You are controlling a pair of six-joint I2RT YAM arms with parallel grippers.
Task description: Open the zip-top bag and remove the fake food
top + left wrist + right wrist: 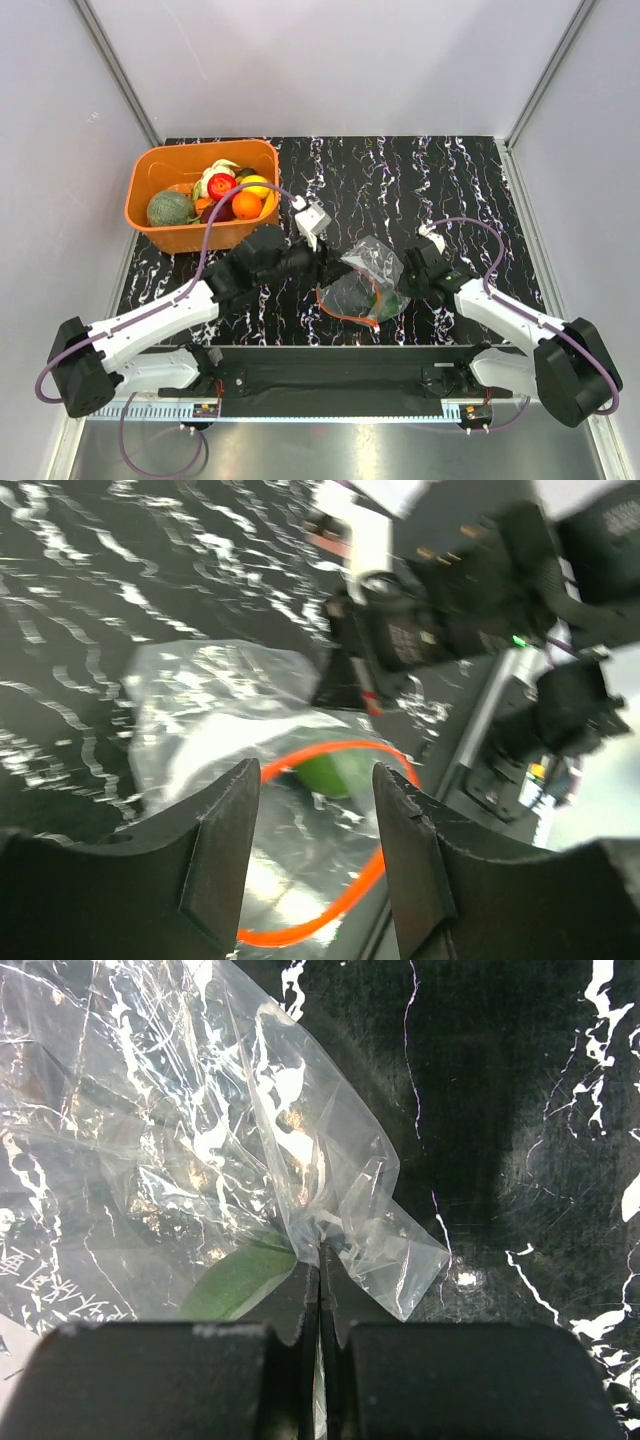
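The clear zip-top bag (362, 272) lies crumpled on the black marbled table between my arms. Its orange-red zip strip (338, 311) forms an open loop toward the near edge. A green fake-food piece (386, 303) sits inside the bag near the mouth; it also shows in the left wrist view (335, 770) and the right wrist view (235, 1285). My left gripper (328, 268) is open and empty at the bag's left side, with the strip loop (320, 915) between its fingers in the left wrist view. My right gripper (320, 1252) is shut on a pinch of the bag's plastic (330, 1160).
An orange basket (160, 160) stands at the back left. It holds a shiny red piece (221, 186), a dark maroon piece (222, 212), orange and yellow balls, a white garlic-like piece and a green melon-like ball (170, 208). Grey walls enclose the table.
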